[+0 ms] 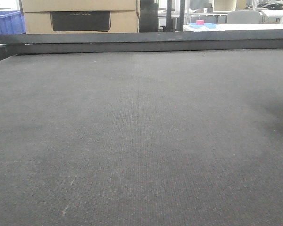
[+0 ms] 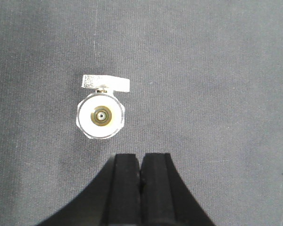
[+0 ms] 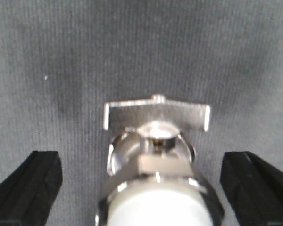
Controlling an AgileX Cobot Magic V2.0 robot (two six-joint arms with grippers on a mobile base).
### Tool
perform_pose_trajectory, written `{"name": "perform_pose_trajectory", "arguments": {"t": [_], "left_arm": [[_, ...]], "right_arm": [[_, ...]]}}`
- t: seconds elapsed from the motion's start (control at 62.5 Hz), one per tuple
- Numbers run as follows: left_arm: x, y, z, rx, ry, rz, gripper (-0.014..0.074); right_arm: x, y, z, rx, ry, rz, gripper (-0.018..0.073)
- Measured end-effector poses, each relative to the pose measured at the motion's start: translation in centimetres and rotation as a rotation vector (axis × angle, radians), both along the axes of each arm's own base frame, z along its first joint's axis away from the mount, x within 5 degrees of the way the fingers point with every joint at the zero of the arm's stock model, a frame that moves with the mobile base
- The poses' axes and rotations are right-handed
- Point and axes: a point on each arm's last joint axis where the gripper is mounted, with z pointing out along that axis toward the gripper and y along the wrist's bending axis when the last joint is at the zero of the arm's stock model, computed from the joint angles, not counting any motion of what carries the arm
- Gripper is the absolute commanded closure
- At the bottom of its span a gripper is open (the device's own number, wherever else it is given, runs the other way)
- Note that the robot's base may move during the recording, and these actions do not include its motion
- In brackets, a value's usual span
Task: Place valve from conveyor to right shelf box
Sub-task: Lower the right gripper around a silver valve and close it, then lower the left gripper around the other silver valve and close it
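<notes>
Chrome valve [image 3: 155, 160] on woven conveyor [image 3: 132, 47]

Front view, far strip only.

- **Left:** a blue plastic crate [image 1: 7, 22] with a ribbed wall. Just beside it stands a large cardboard box [image 1: 37, 21] with a dark rectangular panel [image 1: 80, 21] on its face.
- **Centre:** dark upright posts [image 1: 174, 14].
- **Right:** a white tabletop [image 1: 240, 27] carries a flat blue tray [image 1: 208, 25] with a small pink object [image 1: 200, 22] on it. A pale grey shape [image 1: 244, 17] sits behind, possibly a chair back.
- **Light:** bright, even, indoor.
</notes>
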Motion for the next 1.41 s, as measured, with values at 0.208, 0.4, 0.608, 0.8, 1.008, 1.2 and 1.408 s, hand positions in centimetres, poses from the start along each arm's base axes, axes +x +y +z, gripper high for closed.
{"name": "perform_pose_trajectory", "arguments": {"t": [0.208,0.4,0.608,0.8,1.008,1.2,1.408], "left_arm": [[0.0,0.0,0.0,0.000,0.000,0.000,0.0707],[0.0,0.0,0.0,0.000,0.000,0.000,0.0707],[0.0,0.0,0.0,0.000,0.001,-0.002,0.0707],[0.0,0.0,0.0,-0.001,0.001,-0.002,0.0707],[0.0,0.0,0.0,0.001,0.001,0.000,0.0707],[0.5,1.1,0.4,0.012,0.045,0.046,0.0703],[2.6,2.1,-0.7,0.052,0.114,0.029,0.0348]], "right_arm": [[0.1,0.1,-0.1,0.010,-0.004,-0.006,-0.0009],[-0.1,0.1,-0.1,0.011,0.012,-0.010,0.0081],[0.0,-0.1,-0.1,0.005,0.010,-0.031,0.0440],[0.0,-0.1,-0.1,0.006,0.002,-0.034,0.0728],[0.1,-0.1,-0.1,0.006,-0.002,-0.035,0.0721],[0.1,-0.1,-0.1,0.007,-0.005,-0.035,0.0721],[0.1,-0.1,-0.1,0.007,-0.007,-0.035,0.0721]]}}
